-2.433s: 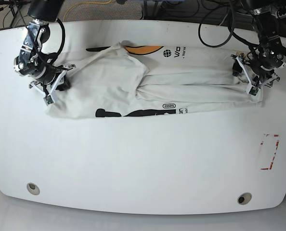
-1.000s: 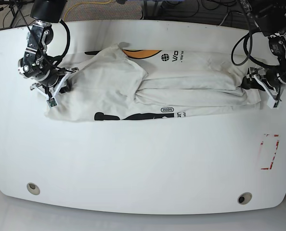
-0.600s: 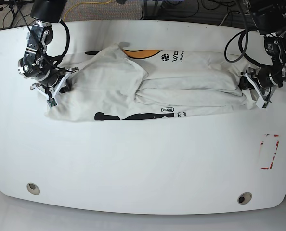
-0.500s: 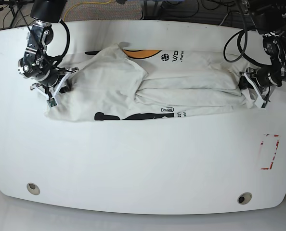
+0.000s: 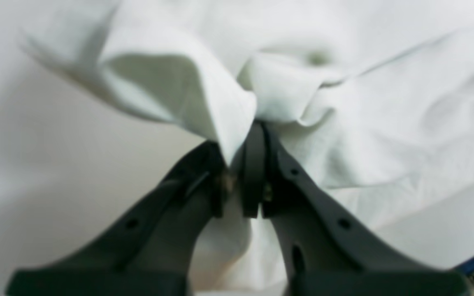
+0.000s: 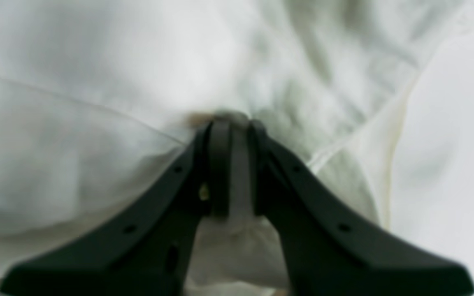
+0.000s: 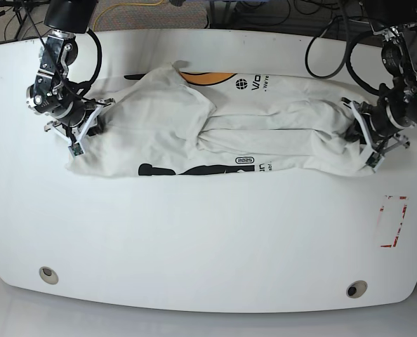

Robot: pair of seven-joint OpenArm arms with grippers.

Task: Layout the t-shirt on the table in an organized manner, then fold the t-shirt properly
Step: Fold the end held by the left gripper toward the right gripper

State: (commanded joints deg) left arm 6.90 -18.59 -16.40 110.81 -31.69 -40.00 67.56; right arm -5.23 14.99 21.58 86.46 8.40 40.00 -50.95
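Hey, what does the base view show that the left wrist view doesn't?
Only the base view shows the whole t-shirt stretched across the table, its black lettering and orange graphic, the right gripper and the red tape marks. Only the left wrist view shows the left gripper shut on a bunched fold. Both show that gripper at the shirt's edge.

Looks like a robotics lab: wide white tabletop [image 7: 194,232] with red tape marks [image 7: 392,221] and two round holes [image 7: 48,274], black cables [image 7: 12,17] trailing behind its far edge.
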